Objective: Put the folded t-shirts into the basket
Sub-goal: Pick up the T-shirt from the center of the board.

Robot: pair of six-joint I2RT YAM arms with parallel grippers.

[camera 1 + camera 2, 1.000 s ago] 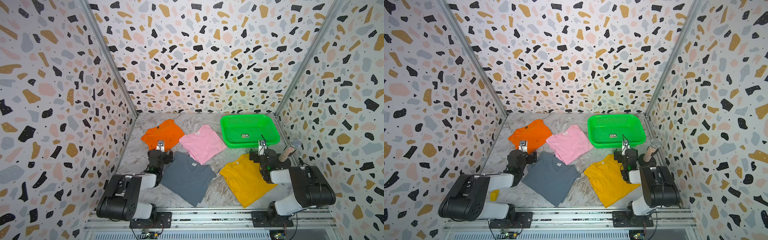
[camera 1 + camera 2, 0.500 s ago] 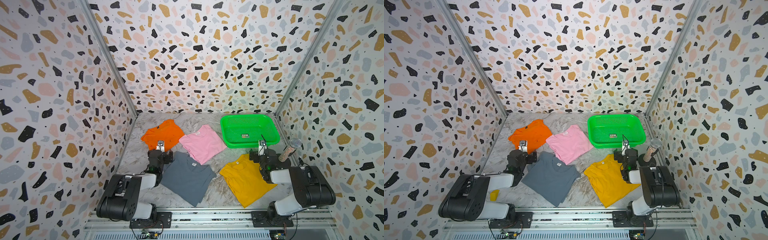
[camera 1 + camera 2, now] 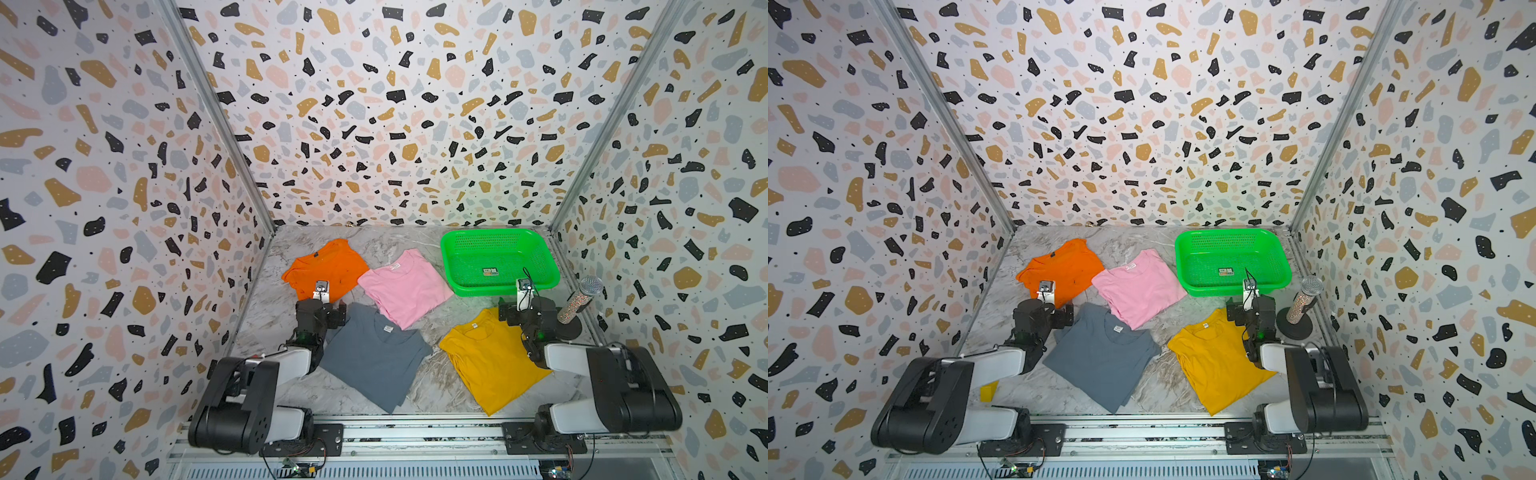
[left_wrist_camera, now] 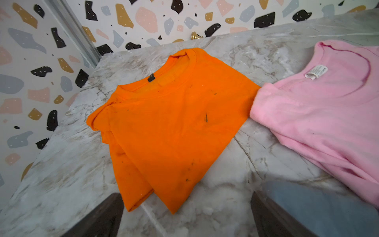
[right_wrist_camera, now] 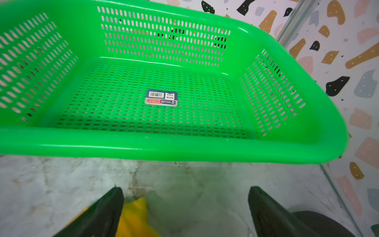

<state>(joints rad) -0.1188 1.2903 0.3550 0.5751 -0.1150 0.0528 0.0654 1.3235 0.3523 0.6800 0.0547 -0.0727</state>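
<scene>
A: What lies nearest the arms' bases?

B: Two of the folded shirts. The grey t-shirt (image 3: 374, 361) and the mustard t-shirt (image 3: 490, 361) lie flat on the marble surface (image 3: 436, 386), with a bare strip between them. In a top view, a small yellow block (image 3: 988, 391) sits just beside the left arm (image 3: 984, 365).

A: And the grippers?

B: The left gripper (image 4: 185, 194) hangs low over the near corner of the orange t-shirt (image 4: 174, 123). Its jaws are spread wide, with only that corner and bare marble between them, and grey cloth shows beside one finger. The right gripper (image 5: 184, 188) sits between the mustard shirt's far corner and the basket (image 5: 164, 145), its jaws equally wide apart and holding nothing.

A: Farther back?

B: The pink t-shirt (image 3: 405, 286) lies mid-surface. Its near corner touches the grey one's collar edge and a side corner meets the orange one, which lies toward the far left. The green basket stands in the far right corner, with only a sticker (image 5: 161, 97) on its mesh base. All four shirts are outside it.

A: Anything else?

B: A glittery microphone (image 3: 579, 297) tilts on a round black stand (image 3: 569, 330), just right of the right gripper. A small gold thing (image 4: 195, 36) sits at the surface's far edge, too small to identify.
</scene>
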